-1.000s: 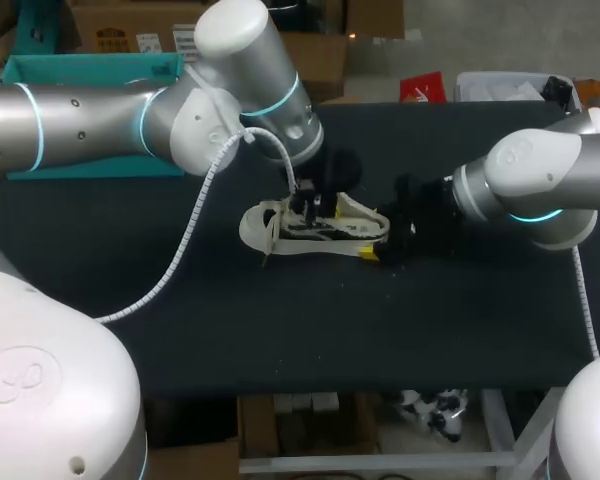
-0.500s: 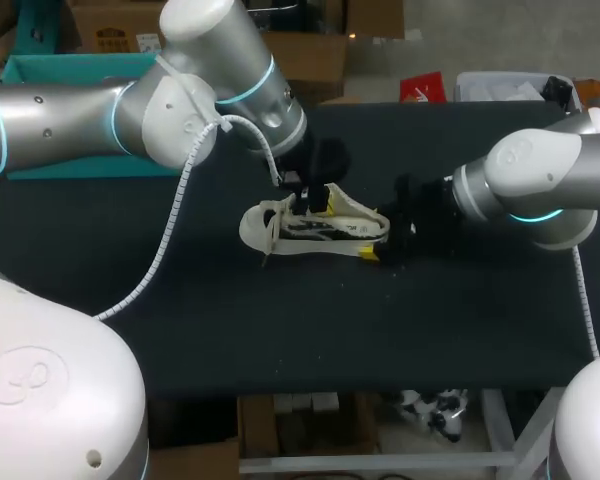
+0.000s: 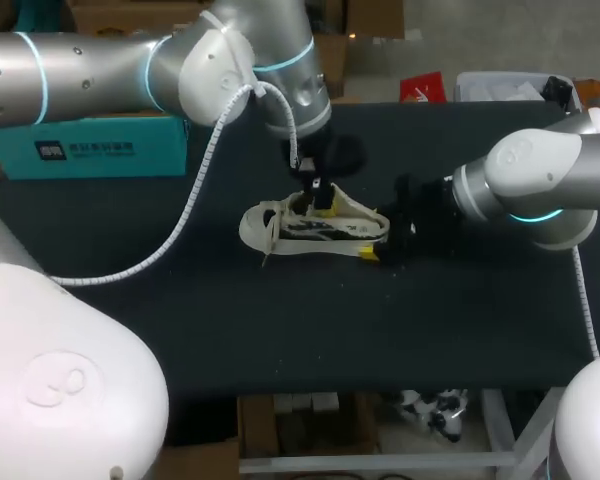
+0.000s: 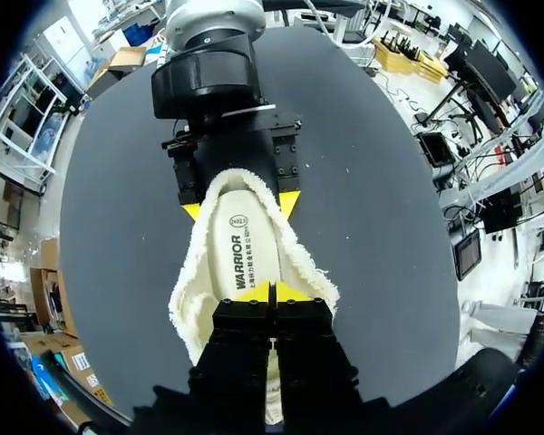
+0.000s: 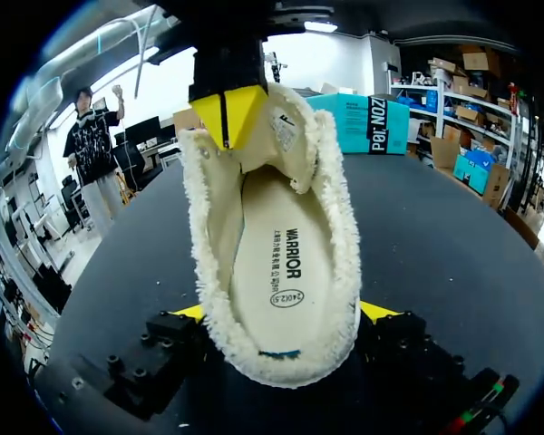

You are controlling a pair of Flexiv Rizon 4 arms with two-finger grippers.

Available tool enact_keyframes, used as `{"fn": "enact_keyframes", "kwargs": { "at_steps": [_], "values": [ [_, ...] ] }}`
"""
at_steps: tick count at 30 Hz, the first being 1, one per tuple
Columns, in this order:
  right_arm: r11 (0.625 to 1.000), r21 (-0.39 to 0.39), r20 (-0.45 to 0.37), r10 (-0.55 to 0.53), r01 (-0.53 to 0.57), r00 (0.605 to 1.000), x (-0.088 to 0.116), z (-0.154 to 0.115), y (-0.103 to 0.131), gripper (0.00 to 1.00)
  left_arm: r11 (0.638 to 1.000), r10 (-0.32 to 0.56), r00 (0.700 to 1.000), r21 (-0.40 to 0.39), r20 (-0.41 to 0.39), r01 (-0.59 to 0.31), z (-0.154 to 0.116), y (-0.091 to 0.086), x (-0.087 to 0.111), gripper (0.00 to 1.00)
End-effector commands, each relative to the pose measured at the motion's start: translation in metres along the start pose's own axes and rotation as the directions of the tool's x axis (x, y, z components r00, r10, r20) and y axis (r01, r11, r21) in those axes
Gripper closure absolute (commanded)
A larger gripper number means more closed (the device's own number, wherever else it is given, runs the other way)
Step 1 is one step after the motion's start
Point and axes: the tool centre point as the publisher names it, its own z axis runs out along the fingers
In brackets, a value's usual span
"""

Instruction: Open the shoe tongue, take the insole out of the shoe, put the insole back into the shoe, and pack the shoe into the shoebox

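within the right claw (image 5: 283, 314) sits the shoe (image 5: 270, 237), gripped at its heel.

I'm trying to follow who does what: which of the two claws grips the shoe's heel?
The right claw: its yellow tips clamp the shoe at the heel from both sides; the left claw holds nothing.

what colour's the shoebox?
The shoebox is teal with white print; the head view shows it best.

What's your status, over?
Left hand shut, empty. Right hand shut on shoe at heel. Insole inside shoe. Nothing in the way.
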Motion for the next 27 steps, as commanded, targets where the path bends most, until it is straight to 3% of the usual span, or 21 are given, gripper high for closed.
{"fn": "enact_keyframes", "kwargs": {
  "at_steps": [1,5,13,27],
  "values": [
    [1.000,-0.001,-0.002,-0.001,0.001,1.000,0.001,0.004,-0.006,1.00,0.996,0.000,0.991,-0.084,-0.136,-0.012,0.011,-0.004,-0.012,1.00],
    [1.000,-0.001,-0.002,-0.001,0.001,1.000,0.001,0.004,-0.006,1.00,0.993,0.005,0.981,-0.111,-0.192,-0.027,0.020,0.003,-0.006,1.00],
    [1.000,-0.001,-0.002,-0.001,0.001,1.000,0.001,0.004,-0.006,1.00,0.990,0.012,0.975,-0.135,-0.222,-0.043,0.035,0.015,0.008,1.00],
    [1.000,-0.001,-0.002,-0.001,0.001,1.000,0.001,0.004,-0.006,1.00,0.989,-0.012,0.983,-0.144,-0.185,-0.015,0.061,0.022,0.009,1.00]
  ]
}}
